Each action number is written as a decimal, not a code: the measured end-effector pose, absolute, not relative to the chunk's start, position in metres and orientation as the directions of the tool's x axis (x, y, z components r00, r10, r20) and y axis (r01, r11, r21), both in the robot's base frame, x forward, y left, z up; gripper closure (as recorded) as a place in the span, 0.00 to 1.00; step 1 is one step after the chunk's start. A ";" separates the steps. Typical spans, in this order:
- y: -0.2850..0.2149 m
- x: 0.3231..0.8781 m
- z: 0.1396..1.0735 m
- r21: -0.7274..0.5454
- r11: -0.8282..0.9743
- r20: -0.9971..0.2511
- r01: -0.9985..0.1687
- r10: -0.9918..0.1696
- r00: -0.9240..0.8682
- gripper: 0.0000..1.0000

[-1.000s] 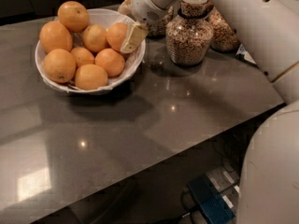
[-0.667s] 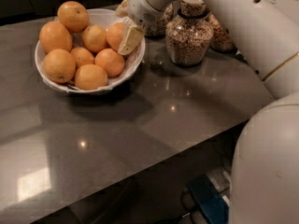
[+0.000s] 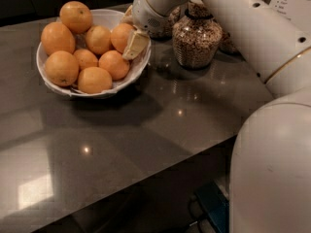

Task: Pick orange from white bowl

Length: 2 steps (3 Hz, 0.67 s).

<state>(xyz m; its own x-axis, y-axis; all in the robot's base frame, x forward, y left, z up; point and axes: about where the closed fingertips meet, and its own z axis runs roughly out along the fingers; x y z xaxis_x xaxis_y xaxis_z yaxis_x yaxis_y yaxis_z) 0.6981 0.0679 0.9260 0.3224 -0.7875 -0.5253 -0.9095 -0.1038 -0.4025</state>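
The white bowl [image 3: 48, 79] stands at the back left of the dark table and holds several oranges. My gripper [image 3: 130, 30] reaches in from the right over the bowl's right rim. Its fingers sit on either side of the orange [image 3: 119, 35] at the right edge of the pile. One cream finger [image 3: 137, 42] lies against the orange's right side and the other is behind it. The orange still rests in the bowl among the others.
A glass jar of cereal [image 3: 197, 40] stands just right of the bowl, under my arm, with more jars behind it. My white arm and body [image 3: 272, 144] fill the right side. The table's front edge [image 3: 160, 171] runs diagonally across the lower part.
The gripper stays at the same orange on the bowl's right side. The arm above it has shifted slightly. The oranges and bowl have not moved.
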 end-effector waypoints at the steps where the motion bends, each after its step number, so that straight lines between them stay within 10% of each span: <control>1: 0.068 0.698 0.926 -0.403 -0.104 -0.525 -0.910 -0.787 0.322 0.63; 2: 0.068 0.698 0.926 -0.402 -0.104 -0.525 -0.910 -0.787 0.322 0.87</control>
<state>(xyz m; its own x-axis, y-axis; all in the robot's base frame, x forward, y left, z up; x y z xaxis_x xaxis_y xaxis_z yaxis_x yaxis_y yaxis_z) 0.6981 0.0680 0.9259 0.3224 -0.7874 -0.5253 -0.9095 -0.1039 -0.4025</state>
